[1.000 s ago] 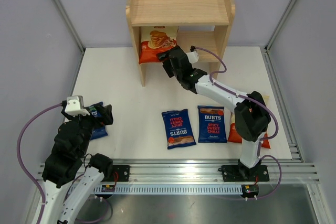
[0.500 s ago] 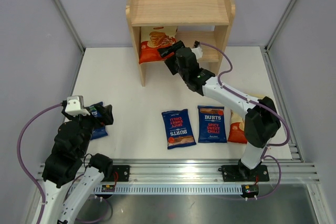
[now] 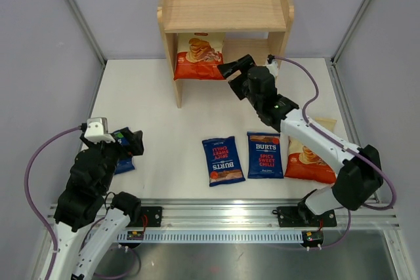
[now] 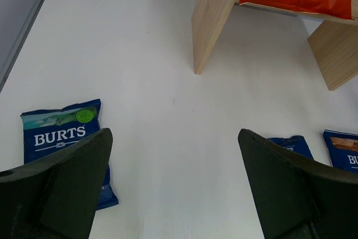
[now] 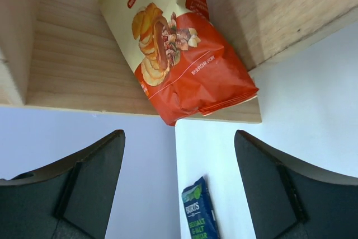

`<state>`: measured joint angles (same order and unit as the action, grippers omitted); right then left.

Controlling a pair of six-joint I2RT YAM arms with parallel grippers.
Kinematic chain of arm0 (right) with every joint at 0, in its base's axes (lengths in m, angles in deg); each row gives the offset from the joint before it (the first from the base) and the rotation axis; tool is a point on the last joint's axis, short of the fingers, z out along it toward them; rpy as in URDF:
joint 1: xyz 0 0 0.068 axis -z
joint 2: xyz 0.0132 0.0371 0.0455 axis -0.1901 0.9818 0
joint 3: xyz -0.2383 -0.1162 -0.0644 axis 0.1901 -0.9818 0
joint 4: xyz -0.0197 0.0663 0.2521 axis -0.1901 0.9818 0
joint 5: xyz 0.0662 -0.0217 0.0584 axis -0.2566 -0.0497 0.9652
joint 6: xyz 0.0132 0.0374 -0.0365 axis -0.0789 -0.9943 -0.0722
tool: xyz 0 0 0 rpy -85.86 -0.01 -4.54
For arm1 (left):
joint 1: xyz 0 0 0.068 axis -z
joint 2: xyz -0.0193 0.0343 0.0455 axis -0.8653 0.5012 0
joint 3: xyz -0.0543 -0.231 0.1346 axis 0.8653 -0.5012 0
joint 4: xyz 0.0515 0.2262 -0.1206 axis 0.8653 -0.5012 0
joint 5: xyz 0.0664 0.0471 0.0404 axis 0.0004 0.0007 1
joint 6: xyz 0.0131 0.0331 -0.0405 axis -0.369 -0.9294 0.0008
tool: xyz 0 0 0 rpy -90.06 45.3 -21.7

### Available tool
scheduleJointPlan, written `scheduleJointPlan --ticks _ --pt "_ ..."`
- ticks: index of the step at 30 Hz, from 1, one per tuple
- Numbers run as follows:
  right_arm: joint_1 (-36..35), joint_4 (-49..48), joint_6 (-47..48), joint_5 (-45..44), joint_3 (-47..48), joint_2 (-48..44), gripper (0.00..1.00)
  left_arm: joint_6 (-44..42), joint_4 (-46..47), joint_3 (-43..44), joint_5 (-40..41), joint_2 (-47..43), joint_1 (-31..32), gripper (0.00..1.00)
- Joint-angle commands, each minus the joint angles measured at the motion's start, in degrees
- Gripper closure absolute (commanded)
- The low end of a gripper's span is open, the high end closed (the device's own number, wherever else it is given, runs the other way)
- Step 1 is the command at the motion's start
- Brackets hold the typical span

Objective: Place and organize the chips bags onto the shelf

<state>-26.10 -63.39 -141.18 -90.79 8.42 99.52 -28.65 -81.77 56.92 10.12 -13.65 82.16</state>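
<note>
five chips bags appear in all, one of them on the shelf [image 3: 226, 4] and four on the white table [image 3: 164, 96]. one cassava bag [image 3: 198, 57] sits on the lower tier, in its left half, with its red-orange bottom edge reaching over the front lip of the board; the top tier holds nothing. the right gripper [image 3: 231, 70] hangs just in front of that bag and apart from it, its fingers spread wide with nothing between them. two dark blue burts bags [image 3: 222, 160] lie flat side by side near the front middle of the table, and the second cassava bag [image 3: 310, 159] lies just to their right, partly under the right arm. the blue-green burts bag [image 3: 123, 155] lies flat at the front left. the left gripper [image 3: 129, 143] hovers above that bag's near end, fully open and empty, without touching it in the wrist view.
</note>
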Motion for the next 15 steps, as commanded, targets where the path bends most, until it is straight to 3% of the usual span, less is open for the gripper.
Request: scheduleJointPlan --ticks 1,6,8,11,15 --pt "1.5 0.5 6.3 0.4 -1.9 -6.9 0.13 -0.8 2.5 0.9 -1.8 1.2 -0.1 0.01" --pt "4.4 12.2 23.0 6.4 -2.2 -15.1 0.02 2.6 2.5 2.5 -8.5 3.7 -0.1 0.01" --pt "5.1 21.1 30.6 7.2 -0.7 -18.1 0.01 4.8 4.8 2.1 -14.0 5.9 -0.2 0.01" --pt "5.5 31.6 37.0 3.1 -0.5 -23.0 0.0 9.6 10.9 0.3 -22.9 10.8 -0.1 0.01" --pt "5.6 41.5 38.6 -5.6 -1.8 -29.8 0.0 17.7 21.7 -2.8 -32.3 19.5 1.4 0.01"
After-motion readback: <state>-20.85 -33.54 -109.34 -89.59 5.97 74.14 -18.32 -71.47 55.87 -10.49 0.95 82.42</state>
